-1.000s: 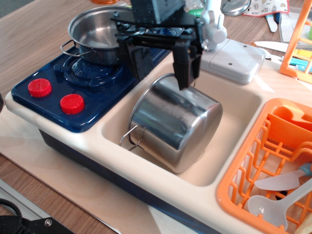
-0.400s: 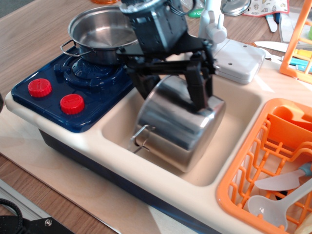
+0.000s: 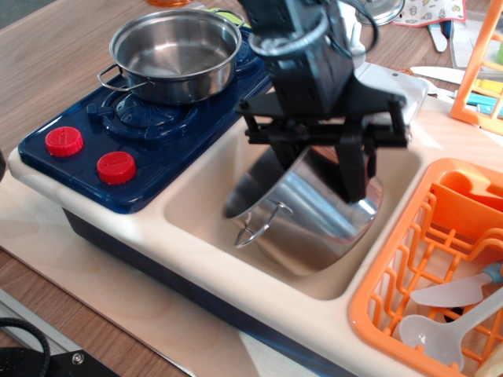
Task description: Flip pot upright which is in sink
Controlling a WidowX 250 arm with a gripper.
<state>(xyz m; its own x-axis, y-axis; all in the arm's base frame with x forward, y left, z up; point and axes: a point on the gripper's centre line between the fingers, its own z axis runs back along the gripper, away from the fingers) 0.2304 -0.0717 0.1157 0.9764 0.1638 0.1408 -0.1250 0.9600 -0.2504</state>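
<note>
The shiny steel pot (image 3: 302,220) lies tilted on its side in the cream sink (image 3: 196,192). Its mouth faces up and to the left, and one wire loop handle (image 3: 258,225) sticks out in front. My black gripper (image 3: 314,161) reaches down over the pot from above with its jaws partly open. The right finger (image 3: 354,169) lies against the pot's upper side. The left finger (image 3: 271,149) sits at the pot's far edge, with its tip hidden. I cannot see a clamped hold on the pot.
A wider steel pan (image 3: 174,51) stands on the blue stove (image 3: 118,133) at the left, above two red knobs. An orange dish rack (image 3: 440,259) with white utensils borders the sink on the right. A white faucet block (image 3: 389,86) is behind the sink.
The gripper has moved right and down into the sink. The pot has shifted right with it and turned, so its handle now points forward nearer the middle of the sink.
</note>
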